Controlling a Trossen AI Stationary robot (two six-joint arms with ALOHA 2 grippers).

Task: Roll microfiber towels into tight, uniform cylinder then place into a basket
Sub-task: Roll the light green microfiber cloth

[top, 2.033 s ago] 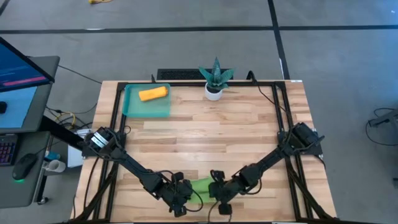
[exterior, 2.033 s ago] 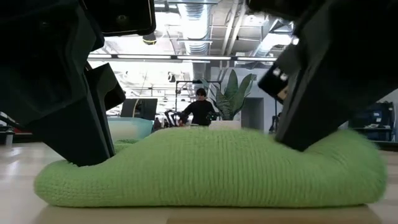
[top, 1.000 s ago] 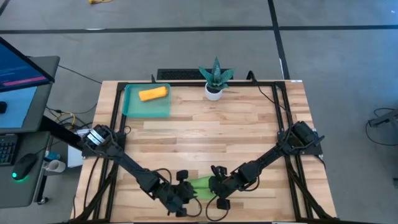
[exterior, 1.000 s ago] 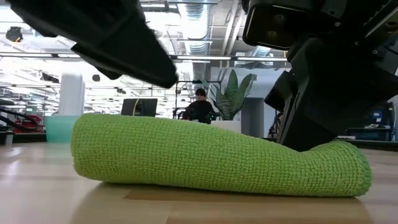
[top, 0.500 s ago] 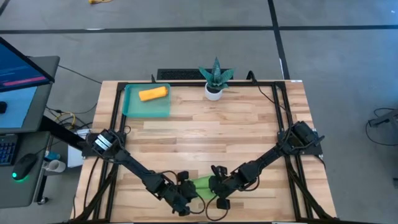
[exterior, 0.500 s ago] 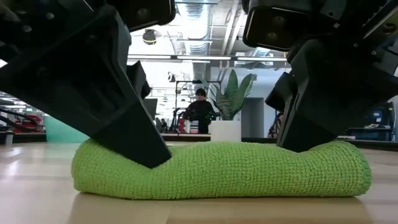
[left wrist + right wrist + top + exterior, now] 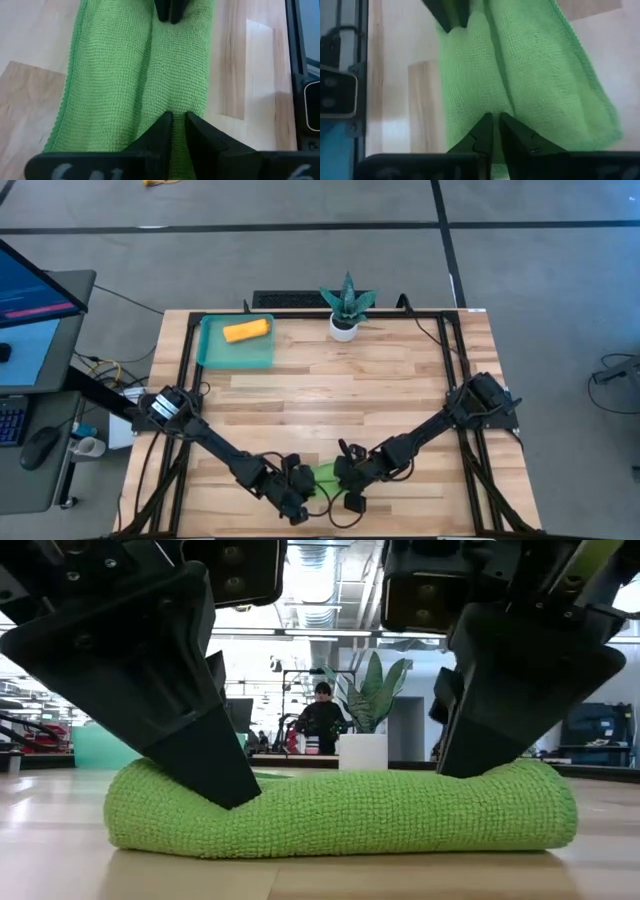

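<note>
The lime green microfiber towel [image 7: 340, 815] lies as a loose roll on the table near its front edge, long side running left to right. My left gripper [image 7: 175, 120] is shut on its left end and my right gripper [image 7: 493, 122] on its right end; each wrist view shows the other gripper at the far end of the roll. In the high view the towel [image 7: 326, 476] shows between the two grippers. The orange towel [image 7: 246, 331] lies rolled in the teal basket [image 7: 214, 352] at the far left. My left gripper pinches a raised ridge of cloth [image 7: 175, 102] on top of the roll's left end between its two fingers. The fingers [image 7: 225, 785] slant down from above and dent the roll, which rests on the table. My right gripper has a ridge of cloth [image 7: 495, 102] on the roll's right end between its two fingers, which stand close together. The fingers [image 7: 470, 760] slant down from above into the top of the roll. The roll lies on the table.
A small white pot with a spiky green plant [image 7: 346, 308] stands at the far edge, right of the basket. Black frame rails [image 7: 452, 370] run along the table's sides. Bare wood lies between the towel and the basket. A person sits in the room beyond.
My left gripper has come down from above the roll's left end onto it, rolling its wrist, and its fingers now dent the cloth. The roll's left end, lifted before, has sunk flatter. My right gripper has stayed on the right end.
</note>
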